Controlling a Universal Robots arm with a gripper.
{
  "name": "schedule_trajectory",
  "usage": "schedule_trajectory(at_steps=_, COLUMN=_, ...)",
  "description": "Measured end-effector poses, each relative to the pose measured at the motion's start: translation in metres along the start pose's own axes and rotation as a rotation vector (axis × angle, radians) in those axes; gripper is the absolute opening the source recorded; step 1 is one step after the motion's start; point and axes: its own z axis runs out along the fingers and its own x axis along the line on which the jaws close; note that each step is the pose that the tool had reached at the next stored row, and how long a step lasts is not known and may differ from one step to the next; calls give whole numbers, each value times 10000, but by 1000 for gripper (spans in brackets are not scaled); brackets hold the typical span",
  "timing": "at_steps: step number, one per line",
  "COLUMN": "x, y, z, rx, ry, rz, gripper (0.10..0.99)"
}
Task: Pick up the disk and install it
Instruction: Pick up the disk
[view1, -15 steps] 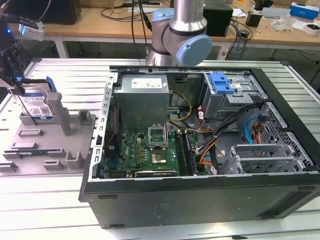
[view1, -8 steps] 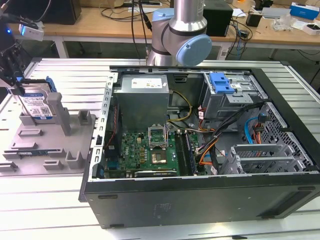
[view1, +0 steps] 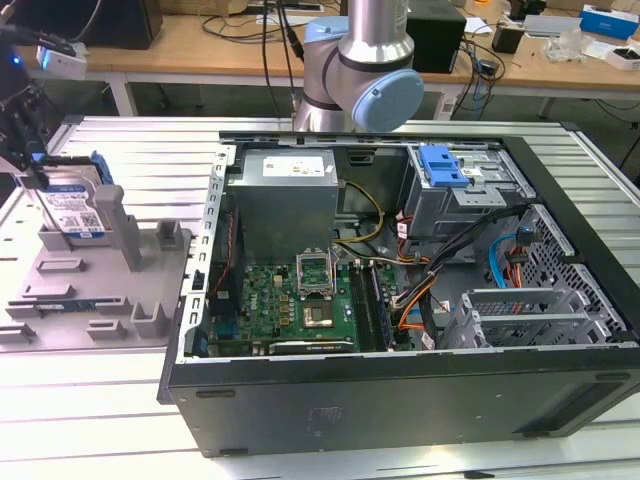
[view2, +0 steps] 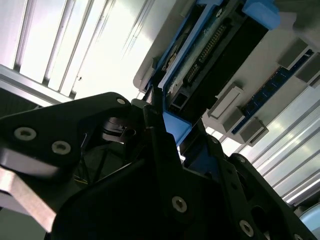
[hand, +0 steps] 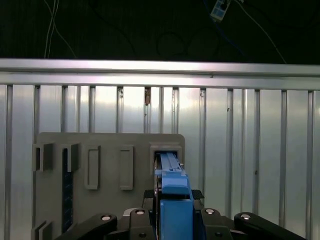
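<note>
The jaws were closed on the blue-framed edge of the flat rectangular silver metal disk (view1: 72, 205), at the exterior view's left.
The disk stood upright in the grey plastic fixture with upright posts (view1: 112, 290) on the ribbed aluminium desk (view1: 80, 410), well apart from the open black computer case (view1: 400, 400). In both wrist views its blue plastic carrier bracket (hand: 172, 200) (view2: 176, 125) sat between the jaws. It likely handles as stiff, fairly heavy and shock-sensitive (label and connector best left untouched), so the bracket's sides looked the sound hold.
</note>
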Motion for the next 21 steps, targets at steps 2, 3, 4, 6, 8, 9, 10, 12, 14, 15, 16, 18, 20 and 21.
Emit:
schedule_trajectory(at_steps=2, x=0, y=0, z=-22, rx=0, ry=0, rz=0, gripper=369)
schedule_trajectory(at_steps=3, x=0, y=0, z=-41, rx=1, ry=0, rz=0, gripper=369)
schedule_trajectory(at_steps=4, x=0, y=0, z=-59, rx=1, ry=1, rz=0, gripper=369)
schedule_trajectory(at_steps=6, x=1, y=-6, z=-126, rx=2, ry=1, rz=0, gripper=369)
schedule_trajectory(at_steps=8, x=2, y=-20, z=-197, rx=3, ry=1, rz=0, gripper=369)
schedule_trajectory(at_steps=9, x=2, y=-26, z=-223, rx=3, ry=1, rz=0, gripper=369)
schedule_trajectory(at_steps=10, x=2, y=-32, z=-243, rx=4, ry=1, rz=-1, gripper=369)
schedule_trajectory(at_steps=12, x=2, y=-43, z=-299, rx=6, ry=1, rz=0, gripper=369)
schedule_trajectory(at_steps=14, x=3, y=-64, z=-395, rx=11, ry=0, rz=0, gripper=369)
schedule_trajectory(at_steps=15, x=4, y=-73, z=-441, rx=14, ry=1, rz=0, gripper=369)
schedule_trajectory(at_steps=16, x=4, y=-80, z=-483, rx=15, ry=1, rz=1, gripper=369)
schedule_trajectory(at_steps=18, x=5, y=-93, z=-578, rx=18, ry=1, rz=0, gripper=369)
schedule_trajectory(at_steps=20, x=6, y=-103, z=-644, rx=21, ry=1, rz=0, gripper=369)
schedule_trajectory(at_steps=21, x=6, y=-107, z=-677, rx=22, ry=1, rz=0, gripper=369)
